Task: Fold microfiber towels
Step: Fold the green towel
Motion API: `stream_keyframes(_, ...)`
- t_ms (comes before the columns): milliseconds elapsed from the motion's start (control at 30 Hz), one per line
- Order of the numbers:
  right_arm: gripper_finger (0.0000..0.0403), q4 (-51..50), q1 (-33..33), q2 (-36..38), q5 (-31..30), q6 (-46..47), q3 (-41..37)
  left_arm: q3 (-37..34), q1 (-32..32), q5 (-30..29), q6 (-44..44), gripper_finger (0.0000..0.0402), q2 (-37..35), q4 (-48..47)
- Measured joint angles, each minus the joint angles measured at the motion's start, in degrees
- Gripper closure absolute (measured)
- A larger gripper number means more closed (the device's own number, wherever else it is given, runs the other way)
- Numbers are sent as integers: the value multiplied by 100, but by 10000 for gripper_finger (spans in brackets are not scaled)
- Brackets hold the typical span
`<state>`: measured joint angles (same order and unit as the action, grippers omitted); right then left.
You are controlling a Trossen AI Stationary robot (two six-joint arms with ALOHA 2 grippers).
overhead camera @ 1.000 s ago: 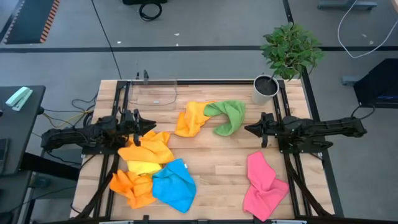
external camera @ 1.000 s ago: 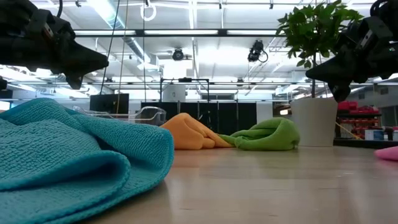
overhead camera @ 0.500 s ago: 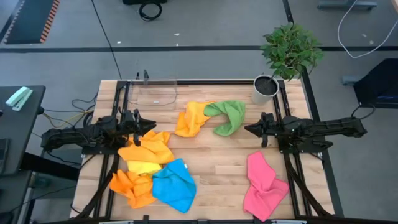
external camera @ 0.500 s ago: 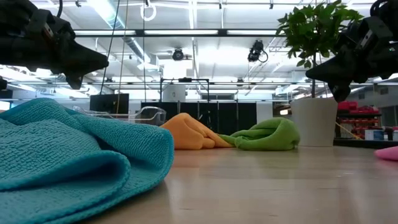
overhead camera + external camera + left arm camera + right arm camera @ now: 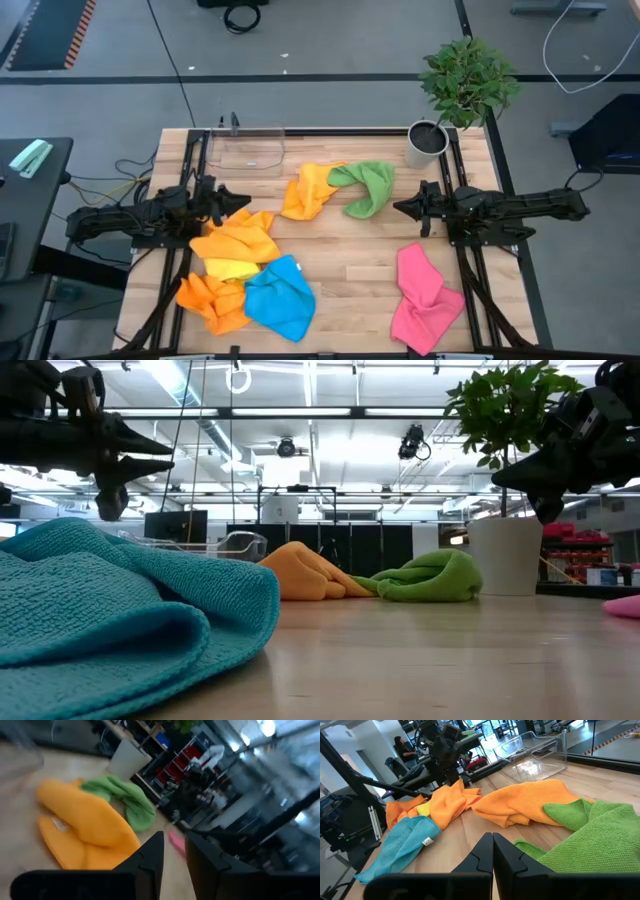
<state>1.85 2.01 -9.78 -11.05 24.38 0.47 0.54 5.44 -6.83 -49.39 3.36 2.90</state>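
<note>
Towels lie crumpled across the table [image 5: 350,270]: an orange-yellow-blue heap [image 5: 240,270] just below and beside the left gripper [image 5: 238,198], an orange towel [image 5: 308,190] and green towel [image 5: 368,186] between both grippers, a pink towel [image 5: 422,296] near the right gripper [image 5: 402,208]. Left gripper hovers slightly parted, empty — right gripper hovers clenched, holding nothing.

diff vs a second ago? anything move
Only the left end effector: its wrist has rolled in place above the table's left side, so its fingers now show apart and empty in the low view. Nothing taken or let go. The right end effector and all the microfiber towels are unchanged.
</note>
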Motion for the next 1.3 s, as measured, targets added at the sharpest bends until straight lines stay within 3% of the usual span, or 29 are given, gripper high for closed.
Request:
stream_keyframes(100,395,0,1,0,0,-1,2,-2,-33,2,-777,318,-1,-1)
stream_keyframes(333,395,436,-1,1,-9,-31,-7,-2,-34,-1,-1576,332,0,8)
stream_keyframes(533,395,596,-1,2,-171,120,-7,-2,-9,-204,-1420,333,1,49)
stream_keyframes(800,395,1028,-1,-199,-881,1055,53,-2,-18,51,136,356,237,291)
stream_keyframes(933,395,1014,-1,-896,-1141,1460,365,126,-14,494,684,393,680,357)
stream_keyframes(1133,395,1036,6,-2598,-1134,1603,1382,589,-16,805,1534,396,1799,312)
stream_keyframes(1300,395,813,6,-4010,-543,1333,2480,1136,-14,949,2174,395,2964,314)
